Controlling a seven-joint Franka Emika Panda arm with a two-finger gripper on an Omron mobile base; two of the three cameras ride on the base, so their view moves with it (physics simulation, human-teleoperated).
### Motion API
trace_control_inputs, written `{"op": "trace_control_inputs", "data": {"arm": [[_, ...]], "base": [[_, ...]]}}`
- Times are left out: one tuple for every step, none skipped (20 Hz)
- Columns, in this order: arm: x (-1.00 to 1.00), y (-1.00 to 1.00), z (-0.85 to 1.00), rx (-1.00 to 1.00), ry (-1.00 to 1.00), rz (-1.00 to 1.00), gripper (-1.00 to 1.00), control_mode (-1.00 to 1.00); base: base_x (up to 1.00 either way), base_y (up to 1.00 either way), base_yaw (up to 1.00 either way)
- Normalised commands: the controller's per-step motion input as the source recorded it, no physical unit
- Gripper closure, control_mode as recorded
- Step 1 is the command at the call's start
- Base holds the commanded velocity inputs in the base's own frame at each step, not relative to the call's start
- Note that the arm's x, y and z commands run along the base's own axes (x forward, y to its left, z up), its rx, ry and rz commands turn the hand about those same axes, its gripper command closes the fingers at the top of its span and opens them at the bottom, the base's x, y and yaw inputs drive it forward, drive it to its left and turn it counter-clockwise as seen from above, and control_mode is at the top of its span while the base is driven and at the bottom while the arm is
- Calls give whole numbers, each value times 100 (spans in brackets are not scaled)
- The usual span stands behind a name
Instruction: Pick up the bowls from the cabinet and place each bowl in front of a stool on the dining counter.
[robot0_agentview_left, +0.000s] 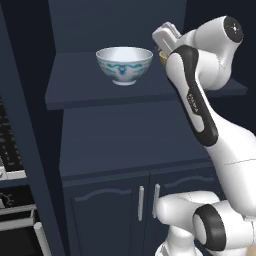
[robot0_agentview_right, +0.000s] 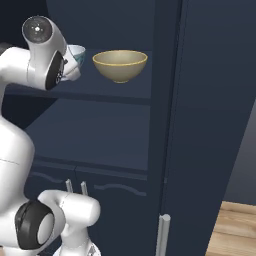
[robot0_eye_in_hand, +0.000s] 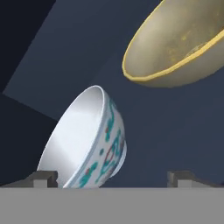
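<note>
Two bowls stand side by side on the cabinet's shelf (robot0_agentview_left: 100, 92). The white bowl with a blue-teal pattern (robot0_agentview_left: 124, 65) is upright at the shelf's middle. My arm half hides this white bowl (robot0_agentview_right: 77, 54) in the right base view. The tan-yellow bowl (robot0_agentview_right: 120, 65) stands just to its right. My gripper (robot0_eye_in_hand: 113, 178) is open and holds nothing. It faces both bowls from close by, with the white bowl (robot0_eye_in_hand: 92, 140) near its left fingertip (robot0_eye_in_hand: 43, 177) and the tan bowl (robot0_eye_in_hand: 175, 48) further off. The dining counter and stools are out of view.
Below the shelf are the cabinet's shut double doors (robot0_agentview_left: 105, 215) with silver bar handles (robot0_agentview_left: 141, 202). An oven front (robot0_agentview_left: 12, 210) stands at the left. A tall navy panel (robot0_agentview_right: 210, 125) rises right of the shelf, beside wooden floor (robot0_agentview_right: 235, 230).
</note>
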Motion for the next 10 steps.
{"op": "trace_control_inputs", "data": {"arm": [[55,6,-13,19,0,0,-100,-100],[56,7,-16,19,0,0,-100,-100],[51,8,-17,18,0,0,-100,-100],[51,9,-16,17,1,0,-100,-100],[51,11,-15,13,1,0,-100,-100],[50,11,-14,14,1,0,-100,-100],[50,14,-16,13,3,0,-100,-100],[51,14,-16,13,4,0,-100,-100],[51,18,-14,11,6,0,-100,-100],[52,20,-11,9,11,0,-100,-100]], "base": [[0,0,0],[0,0,0],[0,0,0],[0,0,0],[0,0,0],[0,0,0],[0,0,0],[0,0,0],[0,0,0],[0,0,0]]}}
